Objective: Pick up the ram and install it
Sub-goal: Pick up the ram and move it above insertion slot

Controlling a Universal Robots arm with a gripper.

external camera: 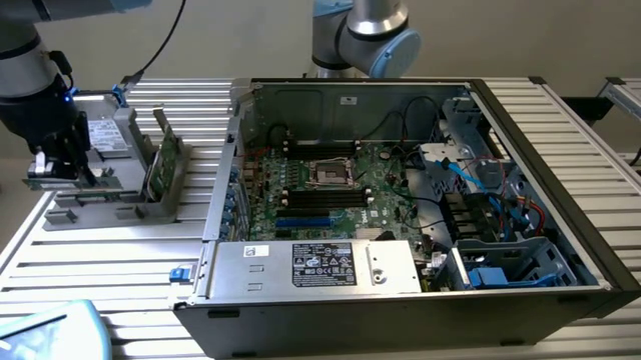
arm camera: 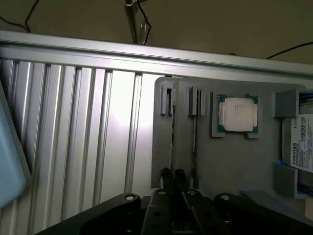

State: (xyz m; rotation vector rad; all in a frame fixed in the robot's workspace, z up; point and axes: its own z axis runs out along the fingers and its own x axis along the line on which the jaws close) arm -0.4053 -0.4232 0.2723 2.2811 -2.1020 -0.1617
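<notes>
The only legible writing is "TOSHIBA", printed sideways on the white label of the drive [arm camera: 299, 147] that lies in the grey holder [arm camera: 230, 166]. In the exterior view the power supply [external camera: 320, 264], at the lower middle of the frame, carries a dark label and a small white sticker. Their text is too small to read.

The gripper [arm camera: 172, 175] is clenched on the ram [arm camera: 172, 134]. In the wrist view its two black fingertips [arm camera: 166, 174] stand close together with the thin edge of the stick pinched between them. The ram appears edge-on, running from the fingertips above a narrow slot of the holder. It has left the slot. A second thin stick [arm camera: 195, 137] stands in the slot just beside it, untouched. The CPU [arm camera: 238, 114] sits in its own square pocket between that stick and the drive.

In the exterior view the gripper [external camera: 60, 174] hangs over the holder at the left middle of the frame, on the slatted table [external camera: 110, 262]. Green cards [external camera: 165, 161] stand upright in the holder just to the exterior view's right of it. The open case [external camera: 561, 150] takes up the centre and right, well apart from the gripper. Inside it lies the motherboard [external camera: 341, 196] with its black slots.
</notes>
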